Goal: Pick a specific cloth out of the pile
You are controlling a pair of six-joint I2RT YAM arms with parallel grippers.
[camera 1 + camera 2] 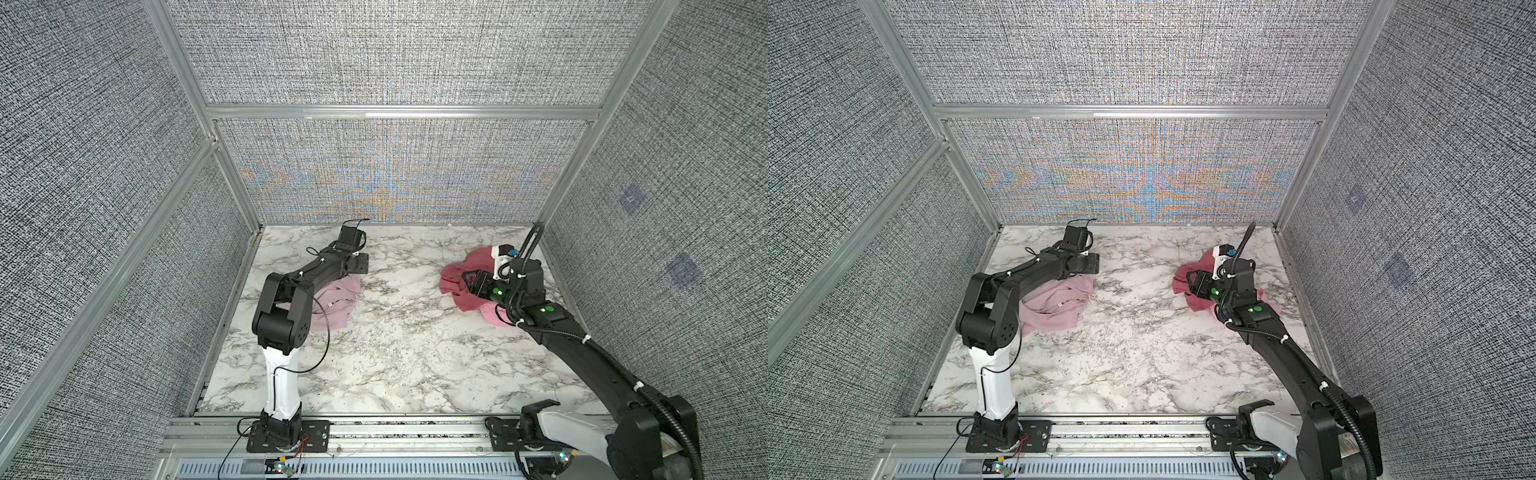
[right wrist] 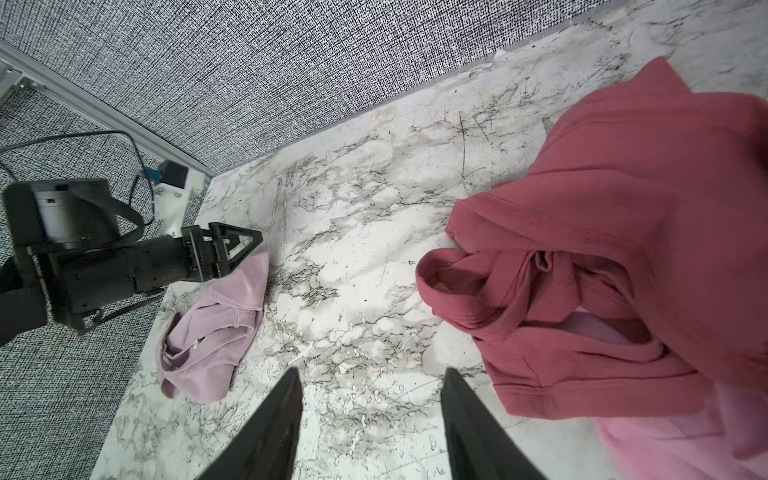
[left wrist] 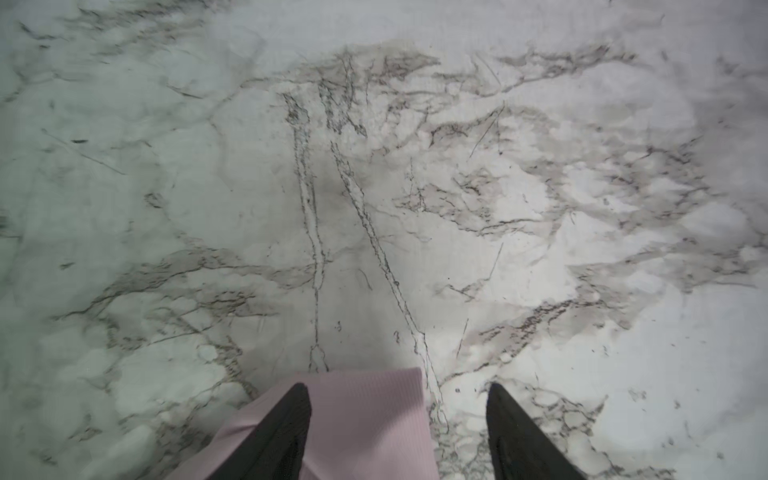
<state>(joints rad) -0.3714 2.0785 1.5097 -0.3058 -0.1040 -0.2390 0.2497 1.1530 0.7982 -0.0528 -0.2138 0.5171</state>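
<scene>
Surface (image 1: 395, 353): marbled; carrying everything listed below.

Pile (image 1: 451, 284): sitting toward the right rear; showing dark rose over brighter pink; lacking the pale piece.

Cloth (image 1: 338, 297): lying crumpled at left, well apart from pile; partly hidden under left arm (image 1: 299, 282) in both top views.

Left end effector (image 3: 397, 388): hovering over cloth's edge, jaws standing wide, gripping nothing; one finger overlapping fabric in wrist view, contact unclear.

Right end effector (image 2: 372, 370): hanging beside pile, jaws moderately apart, bare marble showing between, holding nothing.

Progress: judging separation as done, with cloth resting alone; probably leaving the left jaws still to close on cloth.
</scene>
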